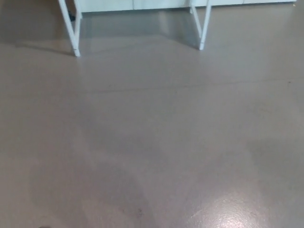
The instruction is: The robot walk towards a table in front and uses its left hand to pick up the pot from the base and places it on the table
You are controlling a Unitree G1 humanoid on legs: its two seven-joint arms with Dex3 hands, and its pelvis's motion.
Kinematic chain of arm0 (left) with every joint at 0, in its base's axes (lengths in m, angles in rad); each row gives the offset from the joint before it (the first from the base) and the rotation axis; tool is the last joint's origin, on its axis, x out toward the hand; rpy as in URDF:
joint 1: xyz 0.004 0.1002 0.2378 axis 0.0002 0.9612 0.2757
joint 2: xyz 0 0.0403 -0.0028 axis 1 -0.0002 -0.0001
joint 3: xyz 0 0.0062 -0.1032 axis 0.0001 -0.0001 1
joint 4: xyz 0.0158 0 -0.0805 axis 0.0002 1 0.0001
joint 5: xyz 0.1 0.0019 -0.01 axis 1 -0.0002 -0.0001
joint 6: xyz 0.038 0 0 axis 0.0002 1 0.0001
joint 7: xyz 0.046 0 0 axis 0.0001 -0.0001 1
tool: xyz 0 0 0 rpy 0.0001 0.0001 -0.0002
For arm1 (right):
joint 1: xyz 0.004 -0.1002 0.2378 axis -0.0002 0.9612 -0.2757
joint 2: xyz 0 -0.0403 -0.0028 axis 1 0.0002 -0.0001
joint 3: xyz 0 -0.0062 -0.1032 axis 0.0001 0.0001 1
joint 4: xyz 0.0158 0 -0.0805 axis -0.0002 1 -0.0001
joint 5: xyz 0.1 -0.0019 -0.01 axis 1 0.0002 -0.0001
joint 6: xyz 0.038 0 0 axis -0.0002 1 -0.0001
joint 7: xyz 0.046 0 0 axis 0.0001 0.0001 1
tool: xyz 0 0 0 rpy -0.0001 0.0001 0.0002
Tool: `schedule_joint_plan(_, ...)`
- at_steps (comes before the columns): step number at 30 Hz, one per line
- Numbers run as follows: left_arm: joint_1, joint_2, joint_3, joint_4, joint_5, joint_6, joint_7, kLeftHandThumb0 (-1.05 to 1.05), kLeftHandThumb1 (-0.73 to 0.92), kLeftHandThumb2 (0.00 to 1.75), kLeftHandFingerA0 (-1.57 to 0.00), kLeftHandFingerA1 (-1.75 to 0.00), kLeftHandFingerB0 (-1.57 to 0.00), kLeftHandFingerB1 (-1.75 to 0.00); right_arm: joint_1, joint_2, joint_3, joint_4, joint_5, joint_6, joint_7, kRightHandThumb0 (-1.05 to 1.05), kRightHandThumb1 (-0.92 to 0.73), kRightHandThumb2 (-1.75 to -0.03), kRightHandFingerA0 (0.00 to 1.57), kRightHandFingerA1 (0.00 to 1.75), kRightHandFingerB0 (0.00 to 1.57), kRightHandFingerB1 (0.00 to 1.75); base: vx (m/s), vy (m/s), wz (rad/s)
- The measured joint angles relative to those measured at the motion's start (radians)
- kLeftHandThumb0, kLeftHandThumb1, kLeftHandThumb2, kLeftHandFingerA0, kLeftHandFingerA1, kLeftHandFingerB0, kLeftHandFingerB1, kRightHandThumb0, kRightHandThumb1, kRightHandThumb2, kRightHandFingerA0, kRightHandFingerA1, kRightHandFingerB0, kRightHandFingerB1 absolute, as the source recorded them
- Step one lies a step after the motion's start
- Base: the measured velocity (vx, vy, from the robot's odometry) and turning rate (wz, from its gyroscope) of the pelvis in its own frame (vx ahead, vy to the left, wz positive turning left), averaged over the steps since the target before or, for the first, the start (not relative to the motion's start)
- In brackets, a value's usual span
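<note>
Glossy floor (152, 142) fills your view, white worktop legs (76, 46) at its top. You cannot tell either robot hand's state.

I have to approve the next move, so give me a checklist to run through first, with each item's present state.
1. Table ahead: ok, white table legs show at the top of the head view.
2. Path: ok, no obstacle shows on the floor.
3. Within reach of the table: not ok, a broad stretch of floor lies between.
4. Pot and base located: cannot tell, the tabletop is out of view.
5. Left hand ready: cannot tell, not in view.
6. Right hand clear: cannot tell, not in view.
</note>
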Motion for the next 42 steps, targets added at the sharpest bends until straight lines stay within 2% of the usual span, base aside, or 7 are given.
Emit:
schedule_joint_plan(1, 0.002, 0.008, 0.020, 0.015, -0.012, -0.002, -0.013, -0.24, 0.59, 0.58, -0.37, -0.33, -0.30, -0.31, -0.004, 0.002, 0.000, 0.001, 0.001, -0.009, 0.000, -0.13, -0.82, -1.23, 0.08, 0.52, 0.07, 0.51, 0.02, -0.014, 0.13)
schedule_joint_plan(2, 0.006, 0.017, 0.048, 0.037, -0.029, -0.005, -0.032, -0.26, 0.56, 0.57, -0.40, -0.34, -0.33, -0.32, -0.008, 0.005, 0.000, 0.004, 0.001, -0.023, 0.001, -0.23, -0.92, -0.77, 0.15, 0.39, 0.08, 0.33, 0.01, -0.018, 0.07)
schedule_joint_plan(14, 0.024, 0.023, 0.155, 0.044, -0.147, -0.053, -0.196, -0.21, 0.55, 0.57, -0.42, -0.35, -0.32, -0.31, 0.003, 0.014, -0.030, 0.052, 0.028, -0.093, 0.008, -0.24, -0.91, -0.71, 0.13, 0.37, 0.09, 0.29, 0.00, 0.000, 0.01)
schedule_joint_plan(24, -0.044, 0.004, 0.089, 0.092, -0.140, -0.076, -0.206, -0.36, 0.49, 0.64, -0.32, -0.37, -0.30, -0.37, -0.005, 0.017, -0.054, 0.105, 0.037, -0.134, -0.011, -0.26, -0.86, -0.72, 0.13, 0.37, 0.10, 0.24, 0.00, 0.000, 0.00)
schedule_joint_plan(35, -0.036, 0.052, 0.062, 0.129, -0.133, -0.129, -0.222, -0.39, 0.47, 0.65, -0.34, -0.39, -0.28, -0.37, -0.015, -0.006, -0.039, 0.137, 0.008, -0.179, -0.044, -0.23, -0.89, -0.69, 0.19, 0.37, 0.09, 0.28, 0.00, -0.004, 0.03)
schedule_joint_plan(37, -0.040, 0.060, 0.063, 0.124, -0.134, -0.139, -0.223, -0.30, 0.55, 0.56, -0.39, -0.33, -0.30, -0.31, -0.019, -0.010, -0.036, 0.151, 0.000, -0.183, -0.050, -0.22, -0.90, -0.69, 0.18, 0.36, 0.09, 0.27, -0.02, 0.045, 0.43)
schedule_joint_plan(42, -0.041, 0.057, 0.060, 0.123, -0.135, -0.148, -0.226, -0.36, 0.47, 0.65, -0.37, -0.39, -0.29, -0.38, -0.044, -0.029, -0.033, 0.174, -0.011, -0.188, -0.070, -0.20, -0.89, -0.70, 0.17, 0.36, 0.10, 0.25, 0.00, 0.084, -0.02)
